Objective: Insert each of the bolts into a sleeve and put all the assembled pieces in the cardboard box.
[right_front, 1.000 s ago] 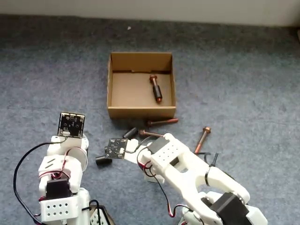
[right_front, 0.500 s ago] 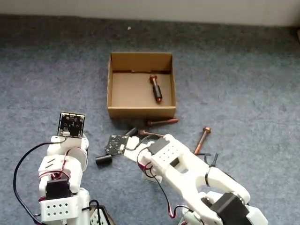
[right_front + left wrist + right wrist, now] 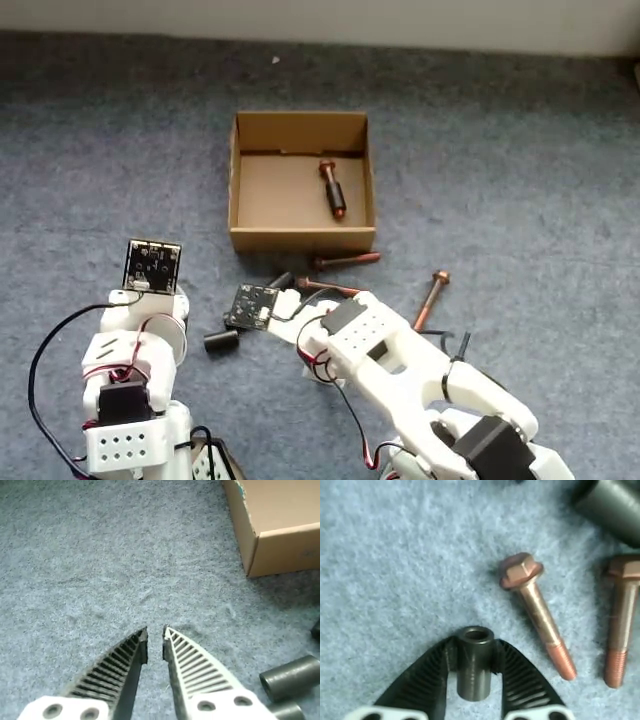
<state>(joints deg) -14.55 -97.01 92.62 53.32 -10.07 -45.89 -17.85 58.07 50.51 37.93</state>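
Ideally, the right pincer (image 3: 476, 647), clamped around a dark sleeve (image 3: 475, 677), should have lined the bore up squarely with the bolt (image 3: 535, 612) lying just ahead.

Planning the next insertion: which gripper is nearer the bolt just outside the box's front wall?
Right. The right gripper, holding a sleeve, is close to that bolt; the left gripper is farther off over carpet.

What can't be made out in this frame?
High view: the right arm covers the right gripper, its held sleeve and part of one bolt.
Left wrist view: a loose sleeve is cut by the frame edge.
Right wrist view: another sleeve and a bolt head are cut by the edge.
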